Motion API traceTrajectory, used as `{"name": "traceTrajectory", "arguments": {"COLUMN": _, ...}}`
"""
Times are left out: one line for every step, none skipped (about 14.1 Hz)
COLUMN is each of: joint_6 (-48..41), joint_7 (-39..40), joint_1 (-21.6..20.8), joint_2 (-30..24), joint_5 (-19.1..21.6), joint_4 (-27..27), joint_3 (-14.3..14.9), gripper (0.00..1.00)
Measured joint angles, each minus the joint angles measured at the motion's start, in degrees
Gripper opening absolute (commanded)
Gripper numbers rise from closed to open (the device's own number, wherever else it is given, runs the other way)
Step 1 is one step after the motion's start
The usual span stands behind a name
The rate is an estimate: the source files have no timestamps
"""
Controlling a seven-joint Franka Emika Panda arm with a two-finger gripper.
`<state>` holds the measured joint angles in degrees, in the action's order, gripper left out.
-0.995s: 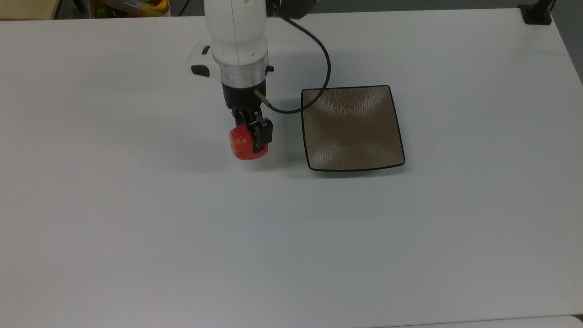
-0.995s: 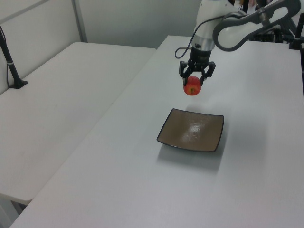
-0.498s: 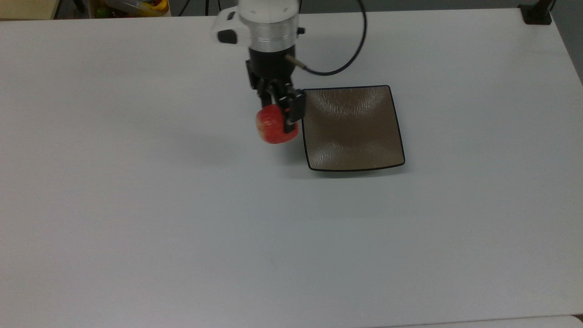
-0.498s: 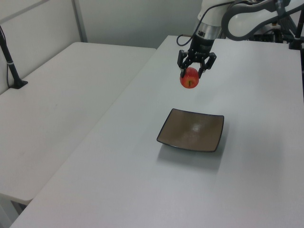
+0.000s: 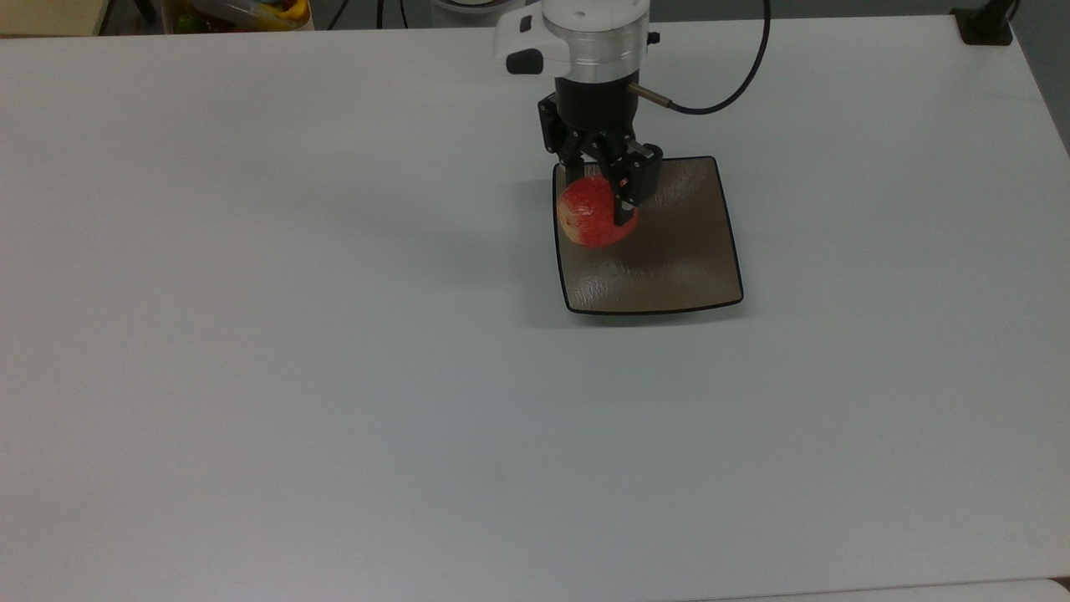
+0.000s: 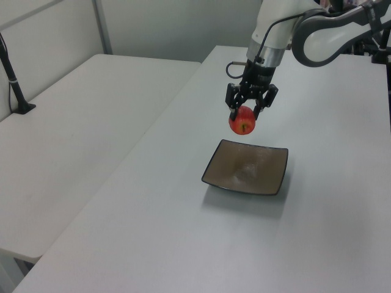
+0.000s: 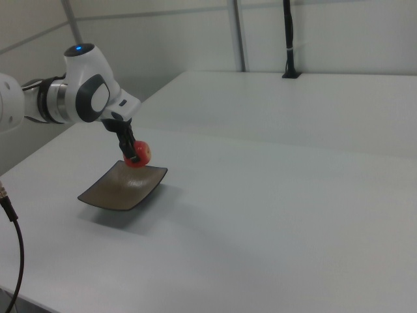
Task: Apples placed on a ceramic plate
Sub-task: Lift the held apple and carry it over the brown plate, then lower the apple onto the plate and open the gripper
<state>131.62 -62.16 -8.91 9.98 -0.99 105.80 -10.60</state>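
hand (image 5: pixel 603 196) clamped on the apple (image 5: pixel 592 213) above the plate (image 5: pixel 685 276)'s left edge in the top view; centre it, lower, then release.

Two white tables (image 6: pixel 91 122) side by side; pale, perhaps panelled walls (image 7: pixel 195 39).

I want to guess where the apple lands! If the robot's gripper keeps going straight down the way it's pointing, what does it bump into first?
Probably the brown plate. The gripper points down, holding the apple above the plate's edge, so the apple would likely touch it first. Depth is hard to judge.
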Motion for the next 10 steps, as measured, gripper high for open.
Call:
{"name": "traceTrajectory", "arguments": {"joint_6": 0.0, "joint_7": 0.0, "joint_1": -0.6, "joint_2": 0.3, "joint_5": 0.0, "joint_4": 0.0, "joint_3": 0.0, "gripper": 0.56}}
{"name": "traceTrajectory", "arguments": {"joint_6": 0.0, "joint_7": 0.0, "joint_1": -1.3, "joint_2": 0.8, "joint_5": 0.0, "joint_4": 0.1, "joint_3": 0.0, "gripper": 0.56}}
{"name": "traceTrajectory", "arguments": {"joint_6": 0.0, "joint_7": 0.0, "joint_1": -1.8, "joint_2": 1.3, "joint_5": 0.0, "joint_4": 0.1, "joint_3": 0.0, "gripper": 0.69}}
{"name": "traceTrajectory", "arguments": {"joint_6": 0.0, "joint_7": 0.0, "joint_1": -2.5, "joint_2": 2.0, "joint_5": 0.0, "joint_4": 0.1, "joint_3": -0.1, "gripper": 0.86}}
{"name": "traceTrajectory", "arguments": {"joint_6": 0.0, "joint_7": 0.0, "joint_1": -2.9, "joint_2": 2.4, "joint_5": 0.0, "joint_4": 0.1, "joint_3": -0.1, "gripper": 1.0}}
{"name": "traceTrajectory", "arguments": {"joint_6": 0.0, "joint_7": 0.0, "joint_1": -3.2, "joint_2": 2.9, "joint_5": -0.1, "joint_4": 0.1, "joint_3": -0.1, "gripper": 1.0}}
{"name": "traceTrajectory", "arguments": {"joint_6": 0.0, "joint_7": 0.0, "joint_1": -3.4, "joint_2": 3.2, "joint_5": -0.1, "joint_4": 0.1, "joint_3": -0.1, "gripper": 1.0}}
{"name": "traceTrajectory", "arguments": {"joint_6": 0.0, "joint_7": 0.0, "joint_1": -3.5, "joint_2": 3.3, "joint_5": -0.1, "joint_4": 0.1, "joint_3": -0.1, "gripper": 1.0}}
{"name": "traceTrajectory", "arguments": {"joint_6": 0.0, "joint_7": 0.0, "joint_1": -3.5, "joint_2": 3.3, "joint_5": -0.1, "joint_4": 0.1, "joint_3": -0.1, "gripper": 1.0}}
{"name": "traceTrajectory", "arguments": {"joint_6": 0.0, "joint_7": 0.0, "joint_1": -3.5, "joint_2": 3.3, "joint_5": -0.3, "joint_4": 0.0, "joint_3": -0.1, "gripper": 1.0}}
